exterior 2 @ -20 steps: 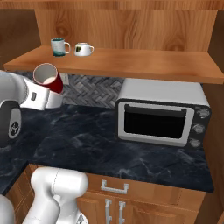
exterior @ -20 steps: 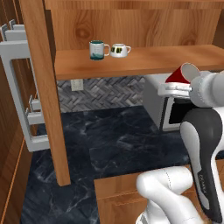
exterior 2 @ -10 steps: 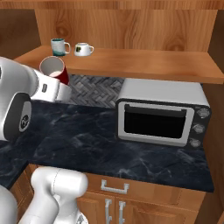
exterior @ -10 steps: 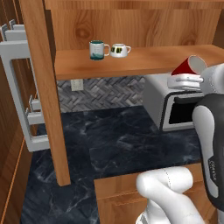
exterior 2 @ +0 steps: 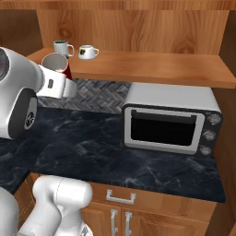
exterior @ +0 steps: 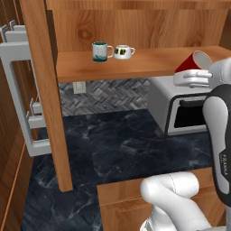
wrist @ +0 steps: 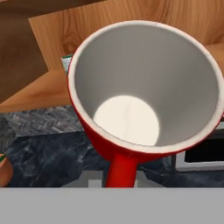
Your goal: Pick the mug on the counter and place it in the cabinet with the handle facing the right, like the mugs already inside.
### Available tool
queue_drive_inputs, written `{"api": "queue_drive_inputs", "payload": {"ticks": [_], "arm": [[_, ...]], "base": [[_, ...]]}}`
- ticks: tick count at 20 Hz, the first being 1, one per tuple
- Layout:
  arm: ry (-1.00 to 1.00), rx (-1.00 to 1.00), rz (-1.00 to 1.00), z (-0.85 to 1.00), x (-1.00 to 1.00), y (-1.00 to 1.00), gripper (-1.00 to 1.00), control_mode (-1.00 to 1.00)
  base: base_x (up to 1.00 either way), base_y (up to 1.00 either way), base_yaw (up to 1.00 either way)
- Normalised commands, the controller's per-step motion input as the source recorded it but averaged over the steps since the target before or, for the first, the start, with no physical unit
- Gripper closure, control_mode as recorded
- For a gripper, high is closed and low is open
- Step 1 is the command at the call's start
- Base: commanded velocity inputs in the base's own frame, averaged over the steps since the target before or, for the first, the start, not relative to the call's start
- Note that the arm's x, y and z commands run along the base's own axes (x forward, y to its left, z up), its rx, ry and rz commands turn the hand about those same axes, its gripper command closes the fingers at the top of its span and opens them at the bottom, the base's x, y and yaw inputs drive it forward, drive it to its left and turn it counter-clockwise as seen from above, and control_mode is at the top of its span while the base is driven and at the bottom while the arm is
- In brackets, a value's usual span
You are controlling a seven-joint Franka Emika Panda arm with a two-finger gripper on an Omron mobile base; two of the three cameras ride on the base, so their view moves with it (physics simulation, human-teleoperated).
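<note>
The red mug [exterior: 191,64] hangs tilted in the air just in front of the cabinet shelf [exterior: 144,62], level with its front edge. My gripper [exterior: 191,75] is shut on it from below. From the right base the red mug [exterior 2: 57,64] sits atop my gripper [exterior 2: 61,77], in front of the shelf's left end. The hand view looks into the mug's pale inside [wrist: 131,113], with its red handle [wrist: 122,169] pointing down. Both other mugs, teal-and-white [exterior: 101,51] and squat white [exterior: 122,52], stand at the shelf's left end. The dark counter [exterior: 126,144] lies below.
A silver toaster oven [exterior 2: 168,120] stands on the counter [exterior 2: 110,154] under the shelf's right half. A thick wooden post [exterior: 47,94] rises at the left, with grey cabinet handles [exterior: 18,94] beyond it. The shelf's middle and right stretch is bare wood.
The arm has lifted the red mug from below the shelf edge up to shelf height and kept its tilt about the same. The two mugs on the shelf have not moved.
</note>
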Motion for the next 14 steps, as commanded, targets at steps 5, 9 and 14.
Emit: {"api": "queue_drive_inputs", "payload": {"ticks": [5,9,14], "arm": [[0.00,-0.01,0.07,0.00,0.25,-0.07,1.00,-1.00],[0.00,-0.03,0.04,0.00,0.28,-0.04,1.00,-1.00],[0.00,-0.06,0.00,0.00,0.10,0.00,1.00,-1.00]], "base": [[0.00,0.00,0.00],[0.00,0.00,0.00],[0.00,0.00,0.00]]}}
